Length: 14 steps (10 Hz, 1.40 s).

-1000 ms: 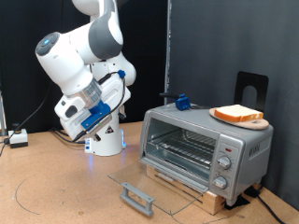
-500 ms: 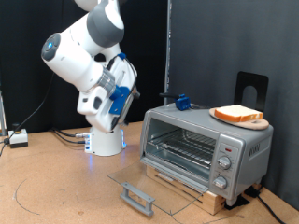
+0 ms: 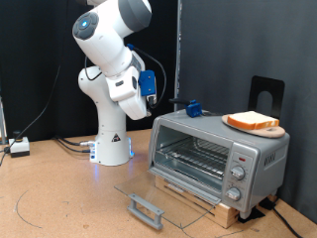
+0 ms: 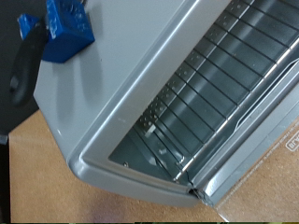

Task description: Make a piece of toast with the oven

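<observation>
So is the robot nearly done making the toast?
Not yet. The silver-grey toaster oven has its glass door folded open, rack empty. The pale square bread slice sits on the round wooden board on top. The gripper hangs above the oven's corner, holding nothing visible.

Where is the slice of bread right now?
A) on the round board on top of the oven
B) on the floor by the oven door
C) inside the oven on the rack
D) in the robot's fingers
A: the slice of bread lies on the round board on top of the oven, whose door hangs open with a bare rack inside.
</observation>
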{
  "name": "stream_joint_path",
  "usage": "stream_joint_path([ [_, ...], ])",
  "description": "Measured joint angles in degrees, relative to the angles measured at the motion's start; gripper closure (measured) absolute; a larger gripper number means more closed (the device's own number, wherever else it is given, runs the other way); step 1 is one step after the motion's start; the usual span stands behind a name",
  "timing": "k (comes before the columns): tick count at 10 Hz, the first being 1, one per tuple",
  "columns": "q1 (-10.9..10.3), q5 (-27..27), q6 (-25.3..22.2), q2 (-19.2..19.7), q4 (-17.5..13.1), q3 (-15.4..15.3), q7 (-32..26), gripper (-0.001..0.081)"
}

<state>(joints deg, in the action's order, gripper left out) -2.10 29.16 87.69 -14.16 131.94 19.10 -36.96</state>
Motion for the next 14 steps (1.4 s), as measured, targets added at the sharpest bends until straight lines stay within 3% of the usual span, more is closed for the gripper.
stream_joint_path([
  [3,-1.6,2.2,3.6,-3.8,1.6,-1.9,-12.9,-0.0003],
  [5,-2.6,2.6,3.9,-8.1,3.1,-3.2,-17.4,-0.0003],
  [8,-3.1,1.2,2.2,-13.7,4.8,-6.5,-17.6,-0.0003],
  [11,-3.1,0.7,3.6,-20.2,8.3,-10.4,-16.9,-0.0003],
  [14,-3.5,3.1,2.7,-21.2,9.1,-10.8,-17.2,-0.0003],
])
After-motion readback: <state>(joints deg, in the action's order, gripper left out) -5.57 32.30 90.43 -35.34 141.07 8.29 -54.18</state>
